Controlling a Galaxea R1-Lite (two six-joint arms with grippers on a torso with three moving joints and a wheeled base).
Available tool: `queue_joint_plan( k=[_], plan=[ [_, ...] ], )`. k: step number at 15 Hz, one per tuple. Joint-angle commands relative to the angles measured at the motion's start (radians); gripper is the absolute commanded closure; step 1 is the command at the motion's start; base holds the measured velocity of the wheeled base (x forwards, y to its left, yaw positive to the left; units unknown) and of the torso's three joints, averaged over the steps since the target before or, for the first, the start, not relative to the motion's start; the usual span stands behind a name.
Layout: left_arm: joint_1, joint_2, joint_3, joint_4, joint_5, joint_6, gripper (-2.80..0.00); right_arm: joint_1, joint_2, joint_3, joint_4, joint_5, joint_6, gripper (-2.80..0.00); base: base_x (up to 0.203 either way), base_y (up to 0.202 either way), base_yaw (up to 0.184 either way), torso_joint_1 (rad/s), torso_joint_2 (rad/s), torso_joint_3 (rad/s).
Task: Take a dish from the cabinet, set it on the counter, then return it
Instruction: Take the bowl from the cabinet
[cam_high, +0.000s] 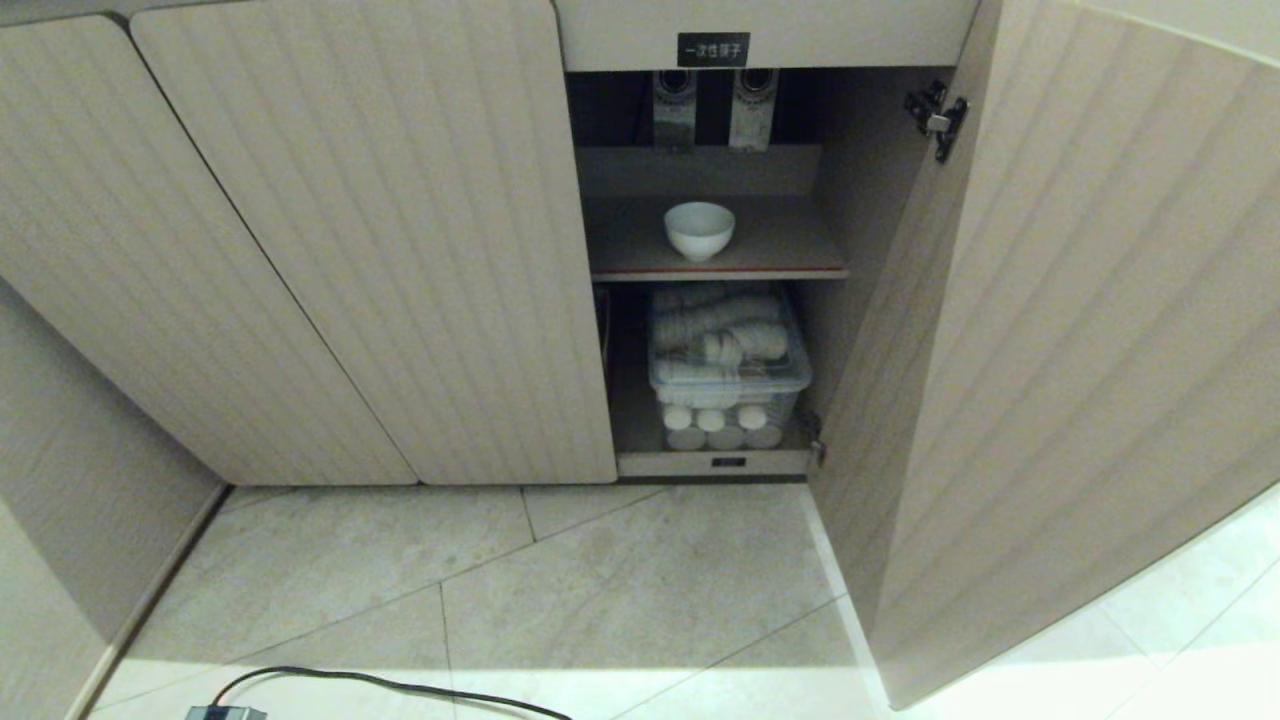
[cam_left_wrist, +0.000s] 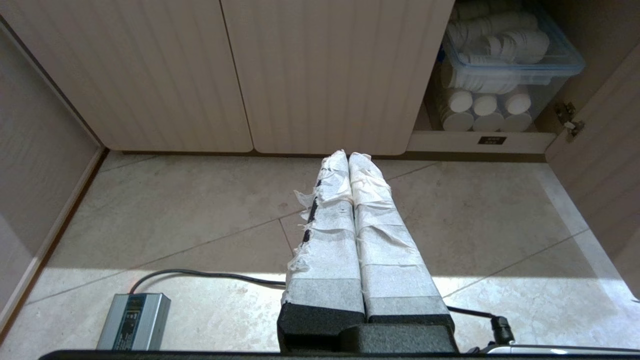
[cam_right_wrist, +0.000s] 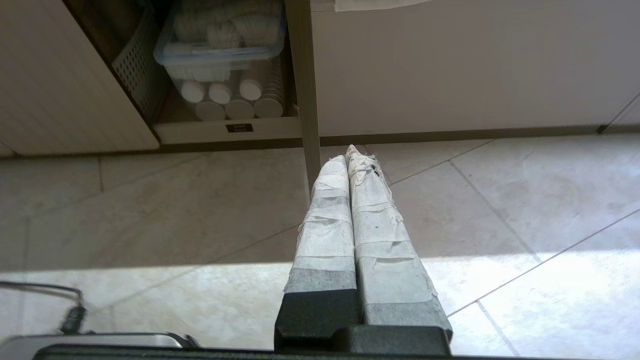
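Observation:
The dish (cam_high: 699, 229), a small white bowl, stands upright on the upper shelf (cam_high: 800, 262) of the beige ribbed cabinet (cam_high: 400, 250), whose right door (cam_high: 1080, 350) hangs wide open. Neither arm shows in the head view. My left gripper (cam_left_wrist: 347, 156) is shut and empty, held low over the floor tiles in front of the closed doors. My right gripper (cam_right_wrist: 348, 155) is also shut and empty, low over the tiles near the open door's edge (cam_right_wrist: 306, 100). The counter is out of view.
A clear box of stacked white paper cups (cam_high: 727, 360) fills the lower shelf. A black label (cam_high: 713, 49) sits above the opening. A black cable (cam_high: 400, 685) and a grey power box (cam_left_wrist: 134, 321) lie on the floor in front.

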Motion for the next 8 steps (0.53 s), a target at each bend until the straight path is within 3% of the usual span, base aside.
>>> queue_joint_plan(
  k=[1, 8],
  plan=[
    [0.0, 0.0, 0.0, 0.001, 0.0, 0.0, 0.0, 0.0, 0.001, 0.0, 0.0, -0.003, 0.024, 0.0, 0.0, 0.0, 0.0, 0.0, 0.0, 0.0],
    [0.0, 0.0, 0.0, 0.001, 0.0, 0.002, 0.0, 0.0, 0.001, 0.0, 0.0, -0.003, 0.024, 0.0, 0.0, 0.0, 0.0, 0.0, 0.0, 0.0]
  ],
)
